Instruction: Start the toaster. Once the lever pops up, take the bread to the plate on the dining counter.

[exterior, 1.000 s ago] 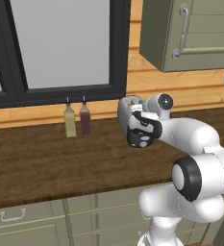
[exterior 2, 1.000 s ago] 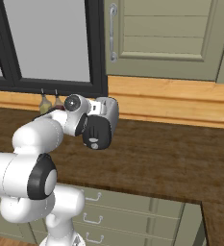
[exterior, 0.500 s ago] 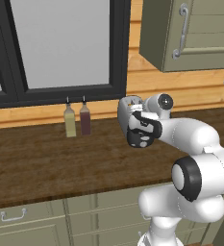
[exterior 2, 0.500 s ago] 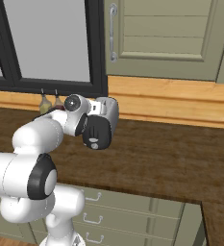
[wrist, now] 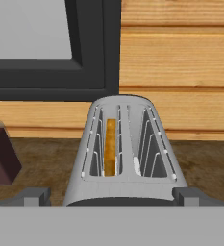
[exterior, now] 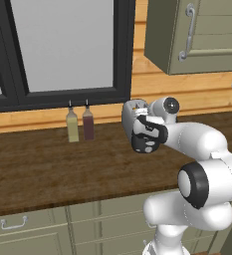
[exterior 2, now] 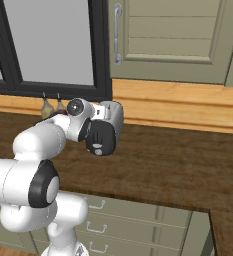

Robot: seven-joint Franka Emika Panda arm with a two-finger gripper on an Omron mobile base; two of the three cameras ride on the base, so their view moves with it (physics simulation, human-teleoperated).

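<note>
Hand view, left to right. A dark red bottle [wrist: 2,153] is standing at the far left of the hand [wrist: 111,197], on the dark wood bench [wrist: 46,168]. Directly ahead of the hand, the toaster [wrist: 125,153] is sitting with its two slots facing upward, and the finger tips [wrist: 35,196] are lying wide apart, one on each side of its near end, released and grasping nothing. The bread [wrist: 110,146] is standing on edge inside the slot left of the hand's centreline; the slot to its right is holding nothing visible. Beyond the toaster, a black window frame [wrist: 92,48] and a wooden wall [wrist: 180,62] are rising. In the left base view, two bottles [exterior: 80,124] are standing left of the hand [exterior: 137,122].
</note>
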